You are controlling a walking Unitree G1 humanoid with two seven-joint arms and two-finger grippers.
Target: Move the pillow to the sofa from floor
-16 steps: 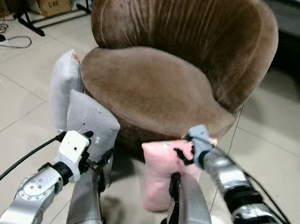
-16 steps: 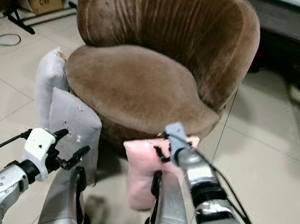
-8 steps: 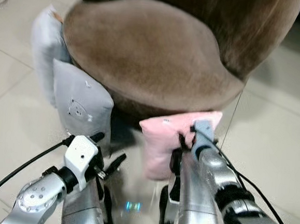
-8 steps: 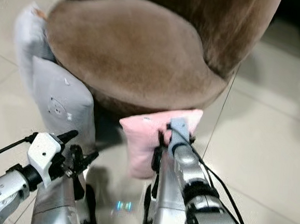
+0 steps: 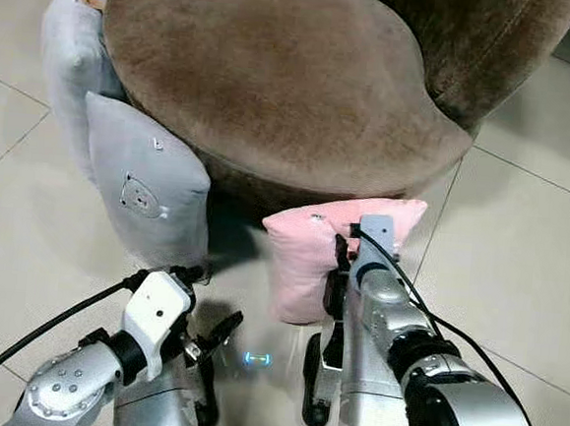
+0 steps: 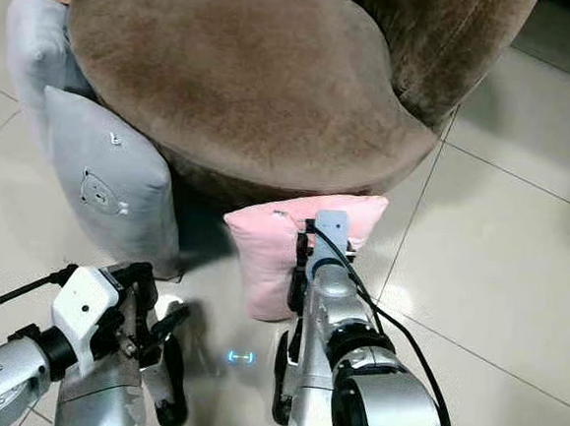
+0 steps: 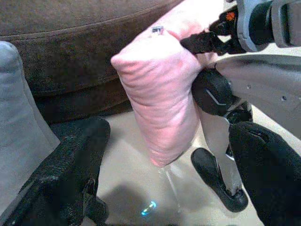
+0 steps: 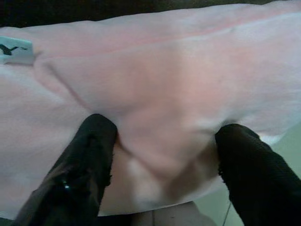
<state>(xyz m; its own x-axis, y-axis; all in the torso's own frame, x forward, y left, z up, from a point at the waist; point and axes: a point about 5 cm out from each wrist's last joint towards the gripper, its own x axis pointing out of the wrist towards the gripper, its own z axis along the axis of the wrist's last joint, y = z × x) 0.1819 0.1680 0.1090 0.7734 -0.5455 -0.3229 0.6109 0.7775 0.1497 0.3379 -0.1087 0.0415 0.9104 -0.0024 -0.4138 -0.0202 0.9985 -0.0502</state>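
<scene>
Here the round brown velvet sofa (image 5: 276, 74) dominates, two grey pillows (image 5: 144, 187) propped upright against its left side. The soft pink pillow (image 5: 306, 259) stands on the tiled floor (image 5: 529, 252) against the sofa's front edge. The right pincer (image 8: 160, 155) rests on it with both fingers still apart; the left pincer (image 5: 206, 340) hovers spread wide nearby. A shallow bite of fabric could slip free on lifting.

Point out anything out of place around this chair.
Three pillows stand on edge on the tiled floor against the brown chair instead of on its seat: two grey pillows at its left, a pink pillow in front. The right claw rests its open fingers on the pink one, bunching its fabric.
</scene>
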